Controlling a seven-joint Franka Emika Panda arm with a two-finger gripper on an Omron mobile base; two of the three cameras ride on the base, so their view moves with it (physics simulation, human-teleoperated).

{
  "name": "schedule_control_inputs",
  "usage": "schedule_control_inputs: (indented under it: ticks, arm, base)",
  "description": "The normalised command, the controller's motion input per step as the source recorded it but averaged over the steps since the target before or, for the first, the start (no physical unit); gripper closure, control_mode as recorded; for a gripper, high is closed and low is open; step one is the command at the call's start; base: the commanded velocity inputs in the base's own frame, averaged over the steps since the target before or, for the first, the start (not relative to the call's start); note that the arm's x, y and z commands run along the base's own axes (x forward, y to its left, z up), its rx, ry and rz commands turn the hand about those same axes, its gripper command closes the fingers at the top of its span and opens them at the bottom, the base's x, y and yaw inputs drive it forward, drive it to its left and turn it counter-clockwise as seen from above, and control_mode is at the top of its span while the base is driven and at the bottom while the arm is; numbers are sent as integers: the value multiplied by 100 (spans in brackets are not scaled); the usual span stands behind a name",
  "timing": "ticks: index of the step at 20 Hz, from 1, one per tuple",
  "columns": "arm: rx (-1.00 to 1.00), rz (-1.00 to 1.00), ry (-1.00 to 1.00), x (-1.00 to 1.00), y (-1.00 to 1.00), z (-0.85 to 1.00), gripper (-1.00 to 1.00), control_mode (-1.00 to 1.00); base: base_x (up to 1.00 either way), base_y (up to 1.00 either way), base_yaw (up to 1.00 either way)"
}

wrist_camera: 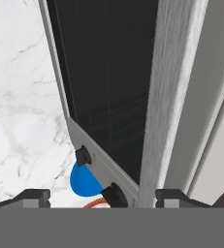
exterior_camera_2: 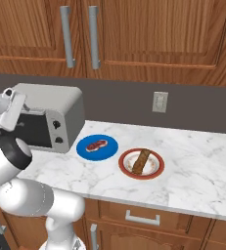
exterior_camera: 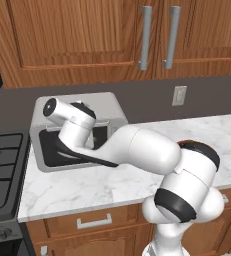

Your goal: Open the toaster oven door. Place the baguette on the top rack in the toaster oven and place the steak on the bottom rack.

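Note:
The light grey toaster oven (exterior_camera: 107,107) (exterior_camera_2: 51,97) stands on the marble counter, and its door (exterior_camera_2: 33,129) (wrist_camera: 108,87) with the dark glass is shut against the front. My gripper (exterior_camera: 89,117) (wrist_camera: 104,196) is at the door's top edge. It is open, one fingertip on each side of the pale grey handle bar (wrist_camera: 157,97). Two black knobs (wrist_camera: 83,156) show beside the glass. The red steak (exterior_camera_2: 96,145) lies on a blue plate (exterior_camera_2: 82,149) right of the oven. The brown baguette (exterior_camera_2: 142,161) lies on a red-rimmed plate (exterior_camera_2: 124,166). The dark glass faintly shows the rack.
A black stove (exterior_camera: 2,165) adjoins the counter left of the oven. Wooden upper cabinets (exterior_camera: 87,35) hang above it. A wall outlet (exterior_camera: 179,95) sits on the dark backsplash. Bare marble counter (exterior_camera_2: 197,161) stretches to the right of the plates.

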Motion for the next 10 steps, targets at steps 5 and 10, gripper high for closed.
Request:
schedule_control_inputs:
  ticks: [5, 10]
  arm:
    - [0, 1, 0, 10, 0, -4, -100, -100]
    - [0, 0, 0, 8, 0, -8, -100, -100]
  base:
    - [0, 0, 0]
    - [0, 0, 0]
